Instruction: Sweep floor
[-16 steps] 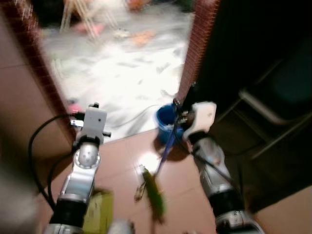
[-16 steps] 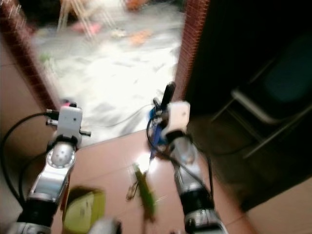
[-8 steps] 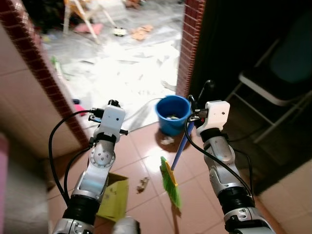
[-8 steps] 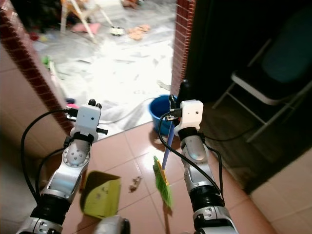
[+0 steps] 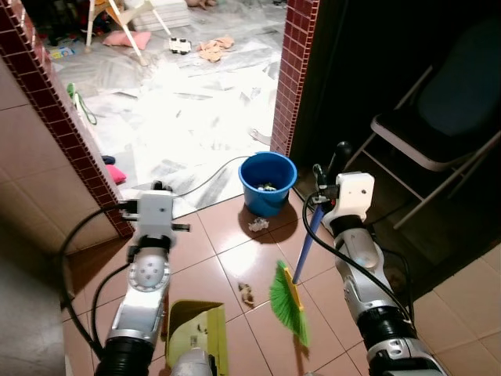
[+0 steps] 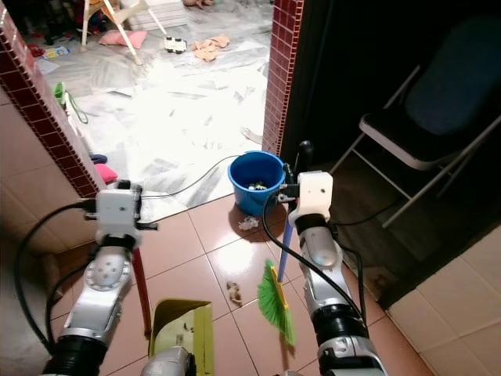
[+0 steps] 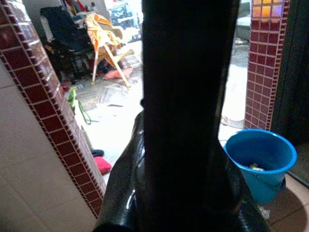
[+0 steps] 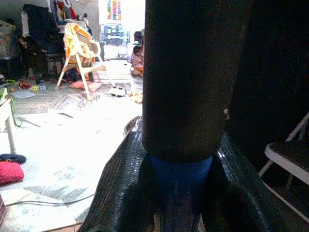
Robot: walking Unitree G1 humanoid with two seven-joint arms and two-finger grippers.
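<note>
1. The right pincer [image 6: 300,182] is clenched around the blue handle of the broom [image 6: 276,301], whose green bristles hang just above the tiled floor [image 6: 227,258].
2. The left pincer [image 6: 125,227] grips the red handle of the yellow-green dustpan [image 6: 182,329].
3. Debris [image 6: 234,292] lies between dustpan and broom, near the blue bucket [image 6: 255,182].

right end effector [image 6: 301,168] grips broom [image 6: 279,291] | dustpan [image 6: 182,329] | blue bucket [image 6: 255,182]
</note>
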